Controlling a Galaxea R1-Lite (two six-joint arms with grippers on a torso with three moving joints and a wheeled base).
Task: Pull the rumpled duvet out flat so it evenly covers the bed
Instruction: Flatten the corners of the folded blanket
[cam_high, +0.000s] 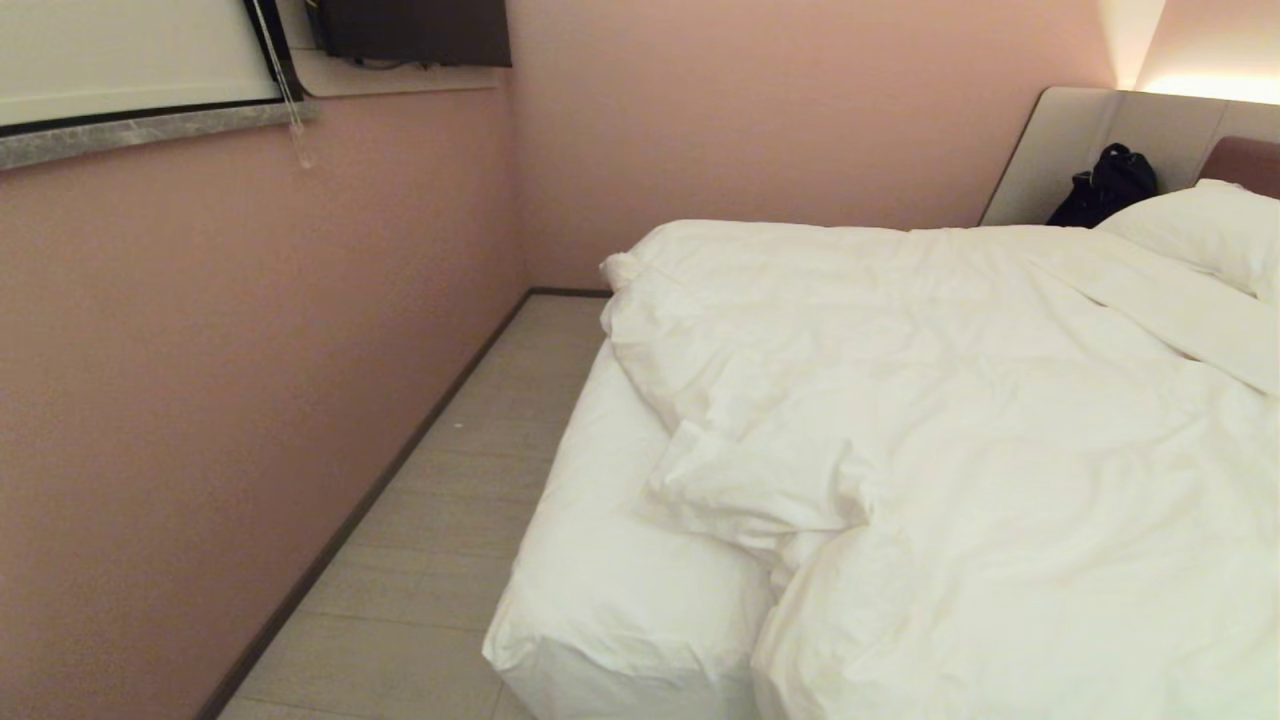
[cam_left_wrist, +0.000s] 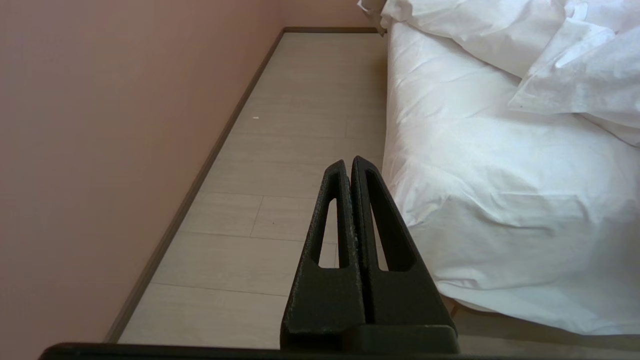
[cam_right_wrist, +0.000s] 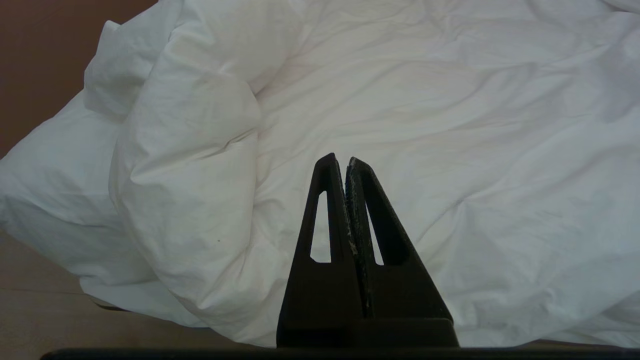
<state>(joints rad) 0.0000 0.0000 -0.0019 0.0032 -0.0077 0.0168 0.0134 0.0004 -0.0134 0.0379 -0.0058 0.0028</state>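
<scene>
Duvet (cam_right_wrist: 425, 100) rumpled, spread past right tool (cam_right_wrist: 340, 162), no contact, tool closed

- The bed (cam_high: 610, 600) fills the right of the scene, with the floor (cam_high: 440, 520) to its left and a wall (cam_high: 200, 400) beyond that.
- The duvet (cam_high: 950, 450) lies bunched on the bed's right and far parts, leaving the near left corner of the mattress uncovered.
- A pillow (cam_high: 1210, 230) sits at the far right, on the duvet's far edge.
- A bag (cam_high: 1105, 185) rests behind the duvet, left of the pillow.
</scene>
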